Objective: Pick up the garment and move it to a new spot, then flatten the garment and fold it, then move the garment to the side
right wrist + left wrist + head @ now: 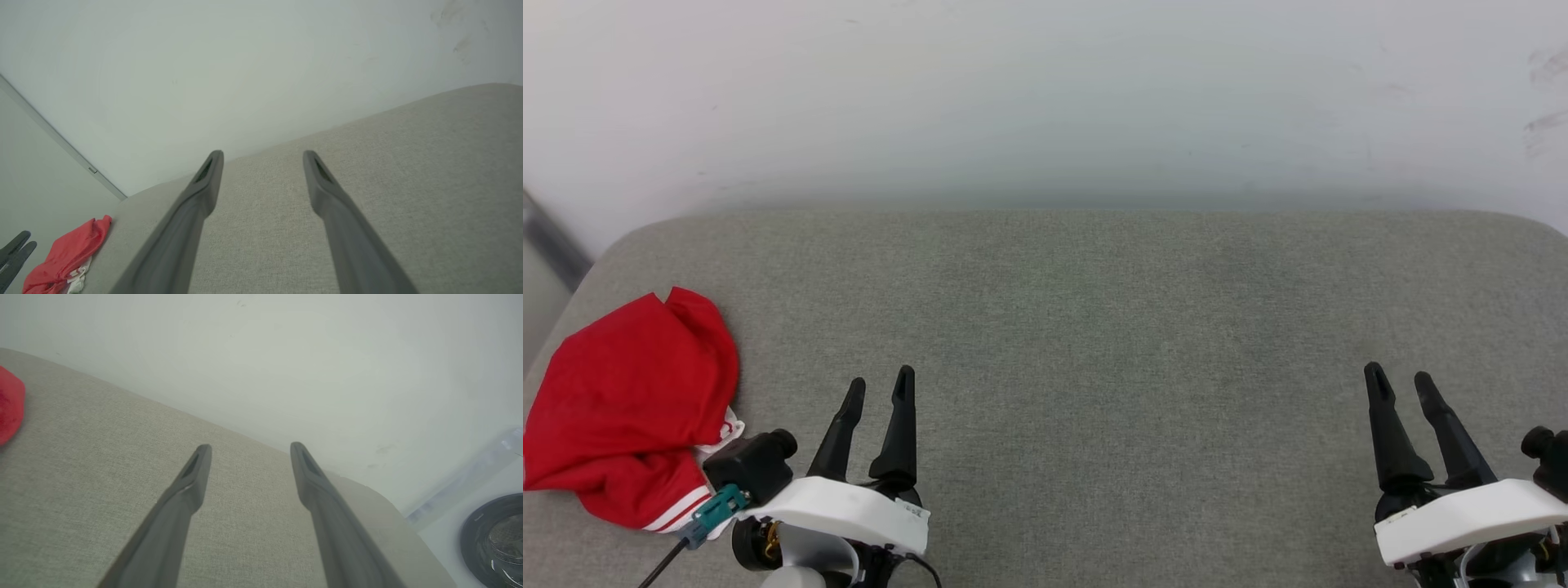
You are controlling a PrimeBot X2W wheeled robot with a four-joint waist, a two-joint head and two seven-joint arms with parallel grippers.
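The garment [625,408] lies crumpled in a red heap with white striped trim at the near left corner of the grey fabric surface [1094,327]. Its edge shows red at the far left of the left wrist view [10,408], and it appears small at the lower left of the right wrist view [67,255]. My left gripper [880,385] stands open just right of the garment, apart from it, nothing between its fingers [196,473]. At the near right, far from the garment, my right gripper [1398,377] is open and empty too, fingers [208,175] spread.
A pale wall [1045,98] rises behind the surface's rounded far edge. A grey strip [551,237] runs down the wall at far left. Beyond the surface's right end in the left wrist view sit a dark round object [496,535] and a clear tube [470,473].
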